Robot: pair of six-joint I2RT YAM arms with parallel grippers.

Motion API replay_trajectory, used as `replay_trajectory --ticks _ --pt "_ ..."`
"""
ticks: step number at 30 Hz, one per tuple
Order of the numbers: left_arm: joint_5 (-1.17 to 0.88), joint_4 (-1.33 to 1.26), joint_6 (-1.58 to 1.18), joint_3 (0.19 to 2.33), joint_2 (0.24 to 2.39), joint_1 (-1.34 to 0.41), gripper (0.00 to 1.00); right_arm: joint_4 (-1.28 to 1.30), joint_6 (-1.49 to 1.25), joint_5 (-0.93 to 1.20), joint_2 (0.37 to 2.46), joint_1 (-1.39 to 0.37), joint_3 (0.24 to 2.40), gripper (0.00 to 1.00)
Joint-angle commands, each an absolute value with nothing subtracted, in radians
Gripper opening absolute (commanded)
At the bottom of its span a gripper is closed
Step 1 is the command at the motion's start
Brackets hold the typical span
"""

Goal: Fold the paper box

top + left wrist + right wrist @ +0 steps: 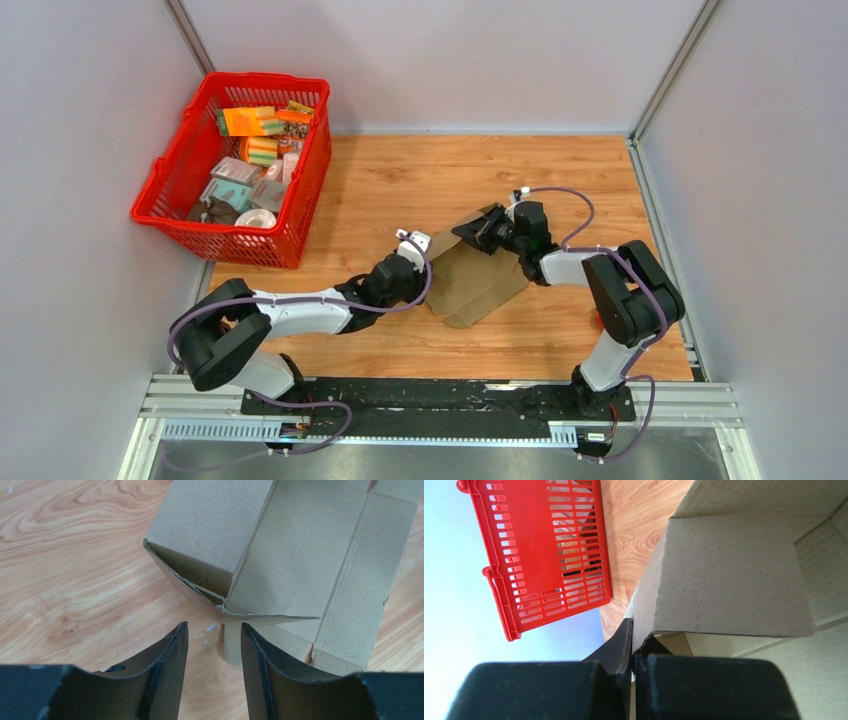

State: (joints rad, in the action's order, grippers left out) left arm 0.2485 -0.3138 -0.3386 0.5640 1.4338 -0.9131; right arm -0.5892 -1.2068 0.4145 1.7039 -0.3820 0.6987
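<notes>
A brown cardboard box (478,280), mostly flat, lies on the wooden table at the centre. My right gripper (478,232) is shut on the far flap of the box (724,575) and holds that flap raised. My left gripper (412,245) is open and empty at the box's left edge. In the left wrist view its fingers (175,650) point at a partly raised corner of the box (280,555), a short way off it and not touching.
A red basket (190,160) full of small items stands at the far left; it also shows in the right wrist view (549,550). Grey walls enclose the table on the left, back and right.
</notes>
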Motion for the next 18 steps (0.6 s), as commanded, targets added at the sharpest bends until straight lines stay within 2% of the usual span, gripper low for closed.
replay_trajectory --ticks 1,12,18 --pt "0.388 -0.383 -0.350 0.617 1.457 -0.948 0.52 -0.614 -1.183 0.385 1.735 -0.370 0.673 0.01" --pt "0.615 -0.384 -0.393 0.721 1.589 -0.994 0.52 -0.653 -1.279 0.400 1.735 -0.371 0.649 0.00" --pt "0.759 -0.351 -0.406 0.778 1.638 -1.023 0.44 -0.646 -1.316 0.396 1.729 -0.373 0.635 0.00"
